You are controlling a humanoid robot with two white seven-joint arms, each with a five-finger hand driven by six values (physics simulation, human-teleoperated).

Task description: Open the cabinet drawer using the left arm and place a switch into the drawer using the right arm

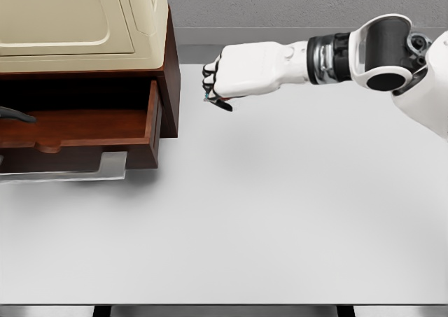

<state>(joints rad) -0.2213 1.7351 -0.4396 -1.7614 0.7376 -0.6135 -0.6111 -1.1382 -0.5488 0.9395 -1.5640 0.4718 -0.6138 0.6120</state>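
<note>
Nearest, a plain white table (266, 233), its front edge along the bottom. Further back on the left, a dark wooden cabinet (170, 79) with its drawer (84, 129) pulled open, a metal handle (66, 170) at the front, a beige appliance (77, 16) on top. Right hand (218, 86) raised above the table, just right of the cabinet, fingers curled tight on a small dark switch (218, 104) showing under them. Behind, a grey wall (301, 2).

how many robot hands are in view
1. The right hand is above the table, right of the open drawer, fingers curled on a small object. The left hand may be hidden off-frame.
</note>
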